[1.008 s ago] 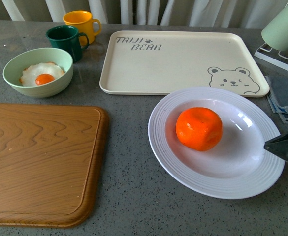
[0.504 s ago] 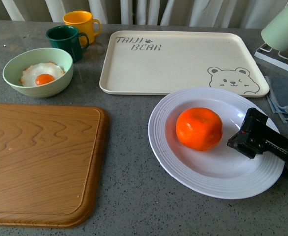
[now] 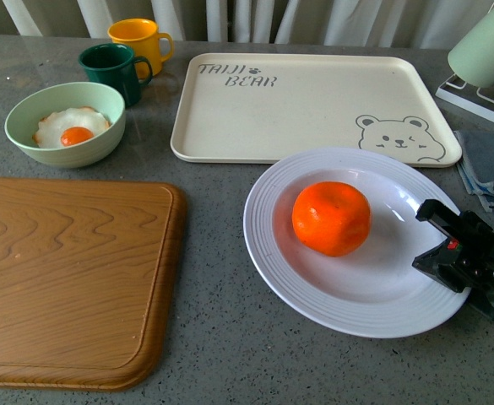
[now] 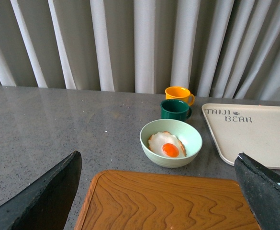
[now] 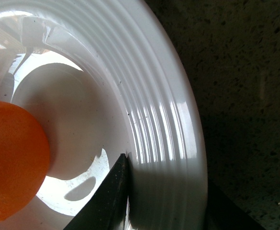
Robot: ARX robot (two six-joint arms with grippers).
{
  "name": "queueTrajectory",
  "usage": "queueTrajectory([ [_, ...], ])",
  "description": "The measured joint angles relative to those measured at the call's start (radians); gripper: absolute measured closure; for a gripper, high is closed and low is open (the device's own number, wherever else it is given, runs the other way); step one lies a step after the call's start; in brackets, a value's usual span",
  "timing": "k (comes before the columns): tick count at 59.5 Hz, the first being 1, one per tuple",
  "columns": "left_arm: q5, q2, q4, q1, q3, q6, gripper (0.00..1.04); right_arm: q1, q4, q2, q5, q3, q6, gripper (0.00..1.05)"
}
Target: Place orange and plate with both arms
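Note:
The orange [image 3: 331, 218] sits in the middle of the white ribbed plate [image 3: 272, 253] on the grey counter, front right. My right gripper [image 3: 437, 240] is shut on the plate's right rim, one finger over the rim and one under it. In the right wrist view the ribbed rim [image 5: 163, 129] runs between the dark fingers [image 5: 112, 196], and the orange [image 5: 13, 163] lies just inside. My left gripper [image 4: 159, 191] is open and empty, above the wooden board; it does not show in the front view.
A wooden cutting board [image 3: 61, 278] lies front left. A cream bear tray [image 3: 306, 105] lies behind the plate. A pale green bowl with a fried egg [image 3: 65, 122], a green mug [image 3: 111, 67] and a yellow mug [image 3: 141, 38] stand back left. A rack and cloths [image 3: 487, 160] are at the right edge.
My right gripper came in from the right and closed on the plate's rim. The plate and orange shifted a little to the left.

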Motion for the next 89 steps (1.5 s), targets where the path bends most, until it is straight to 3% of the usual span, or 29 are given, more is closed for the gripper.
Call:
queueTrajectory([
  [17,0.0,0.0,0.0,0.0,0.0,0.0,0.09,-0.016,-0.04,-0.061,-0.033,-0.01,0.061,0.88],
  [42,0.0,0.0,0.0,0.0,0.0,0.0,0.09,-0.073,-0.013,-0.166,-0.165,-0.048,0.131,1.01],
  [72,0.0,0.0,0.0,0.0,0.0,0.0,0.09,-0.117,0.113,-0.25,-0.252,-0.104,0.203,1.01],
  [89,0.0,0.0,0.0,0.0,0.0,0.0,0.09,-0.104,0.141,-0.18,-0.257,0.019,0.209,1.01],
])
